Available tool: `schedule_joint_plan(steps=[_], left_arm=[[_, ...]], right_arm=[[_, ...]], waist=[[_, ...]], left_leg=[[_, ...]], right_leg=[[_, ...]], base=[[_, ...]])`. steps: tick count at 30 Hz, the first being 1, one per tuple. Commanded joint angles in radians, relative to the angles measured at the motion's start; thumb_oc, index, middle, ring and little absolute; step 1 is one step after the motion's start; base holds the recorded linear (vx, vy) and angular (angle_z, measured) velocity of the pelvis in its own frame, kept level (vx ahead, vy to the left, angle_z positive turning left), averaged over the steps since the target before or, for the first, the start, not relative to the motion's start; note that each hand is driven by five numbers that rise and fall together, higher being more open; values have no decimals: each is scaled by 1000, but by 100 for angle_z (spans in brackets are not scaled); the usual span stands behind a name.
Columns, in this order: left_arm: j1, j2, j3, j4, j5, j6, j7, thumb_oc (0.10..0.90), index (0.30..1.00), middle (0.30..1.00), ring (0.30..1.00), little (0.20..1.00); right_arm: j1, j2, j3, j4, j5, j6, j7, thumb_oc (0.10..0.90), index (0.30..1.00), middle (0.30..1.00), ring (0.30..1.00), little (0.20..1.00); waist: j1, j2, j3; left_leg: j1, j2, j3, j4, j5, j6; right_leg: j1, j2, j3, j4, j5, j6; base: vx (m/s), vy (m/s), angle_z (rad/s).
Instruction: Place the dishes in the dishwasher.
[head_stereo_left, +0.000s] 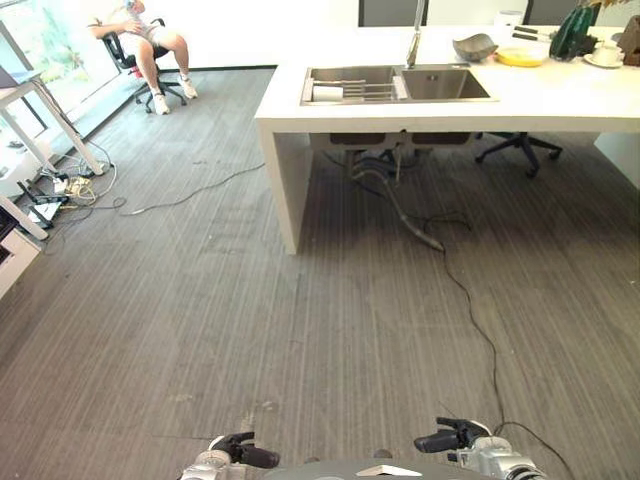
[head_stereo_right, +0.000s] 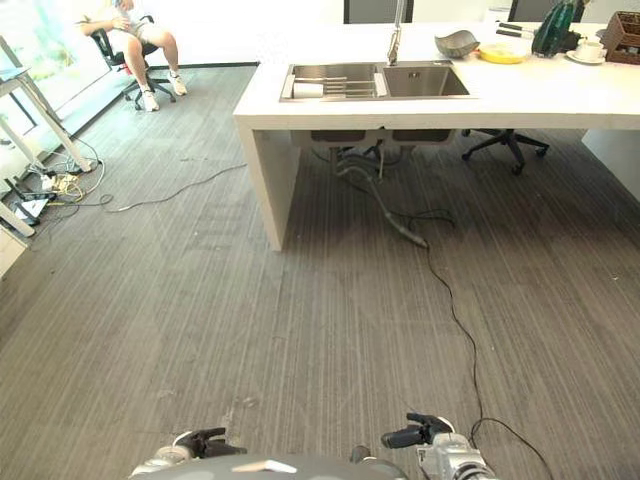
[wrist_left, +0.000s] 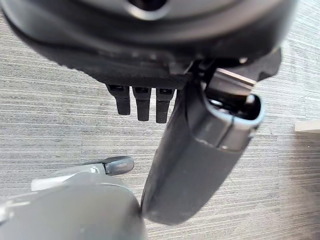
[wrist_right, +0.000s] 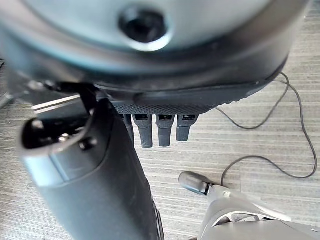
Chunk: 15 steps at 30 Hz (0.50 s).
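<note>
Both hands hanging low near the floor w/ fingers straight, holding nothing: left hand (head_stereo_left: 232, 449), right hand (head_stereo_left: 447, 437). Dishes sitting well away on white counter (head_stereo_left: 560, 95): grey bowl (head_stereo_left: 474, 46) just beside yellow plate (head_stereo_left: 521, 56), cup (head_stereo_left: 607, 53) further right. Sink (head_stereo_left: 400, 84) lying left of the bowl. Person (head_stereo_left: 140, 40) sitting in chair, far left.

The left hand (wrist_left: 150, 75) hangs empty above the grey striped floor (wrist_left: 50, 120), fingers (wrist_left: 142, 105) straight.
</note>
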<state>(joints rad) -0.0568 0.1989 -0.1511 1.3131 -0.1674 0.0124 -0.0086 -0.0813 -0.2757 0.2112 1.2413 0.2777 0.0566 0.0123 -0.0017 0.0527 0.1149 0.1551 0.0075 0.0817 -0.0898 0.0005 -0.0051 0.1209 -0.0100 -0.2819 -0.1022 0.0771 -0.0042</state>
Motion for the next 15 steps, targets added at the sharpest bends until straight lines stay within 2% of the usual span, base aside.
schedule_joint_plan(steps=[1,15], left_arm=[[-95,4,-18,63,-20,-13,3,800,900,900,900,900],[-92,3,-2,48,-81,-11,8,800,900,900,900,900]], right_arm=[[-74,2,-10,33,0,-28,-1,800,900,900,900,900],[-85,19,5,43,6,-26,-1,800,900,900,900,900]], waist=[[9,-44,-15],[17,-59,-6]], left_leg=[[-30,14,24,3,-44,-55],[-29,20,31,3,-41,-57]], right_leg=[[31,-104,16,15,-89,161],[28,-105,9,15,-77,158]], base=[[0,0,0],[-1,4,-2]])
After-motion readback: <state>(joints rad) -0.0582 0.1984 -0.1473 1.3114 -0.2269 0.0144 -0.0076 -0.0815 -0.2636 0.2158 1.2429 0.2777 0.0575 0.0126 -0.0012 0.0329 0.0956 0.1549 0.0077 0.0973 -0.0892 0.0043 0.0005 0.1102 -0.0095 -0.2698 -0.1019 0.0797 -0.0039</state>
